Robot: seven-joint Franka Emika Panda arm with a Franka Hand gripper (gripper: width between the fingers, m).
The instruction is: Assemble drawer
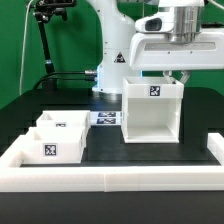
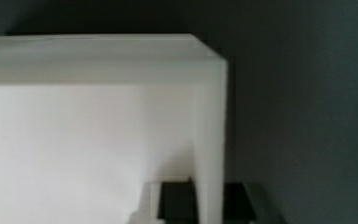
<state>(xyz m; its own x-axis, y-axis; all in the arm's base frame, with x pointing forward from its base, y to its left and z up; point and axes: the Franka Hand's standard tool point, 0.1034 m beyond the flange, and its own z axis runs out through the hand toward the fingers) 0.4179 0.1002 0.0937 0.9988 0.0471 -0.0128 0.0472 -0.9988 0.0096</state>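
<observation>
The white open-topped drawer box (image 1: pixel 152 112) stands right of the table's middle in the exterior view, with a marker tag on its front. My gripper (image 1: pixel 178 78) comes down from above onto its right-hand wall. The wrist view shows that thin white wall (image 2: pixel 208 140) running between my two dark fingers (image 2: pixel 172 203), and my gripper (image 2: pixel 206 205) is shut on its top edge. Two smaller white drawer trays (image 1: pixel 62 125) (image 1: pixel 47 148), also tagged, sit one behind the other on the exterior view's left.
A low white rim (image 1: pixel 110 178) borders the black table at the front and sides. The marker board (image 1: pixel 105 118) lies flat between the trays and the box. The robot's base (image 1: pixel 112 60) and a black stand (image 1: pixel 45 40) rise behind.
</observation>
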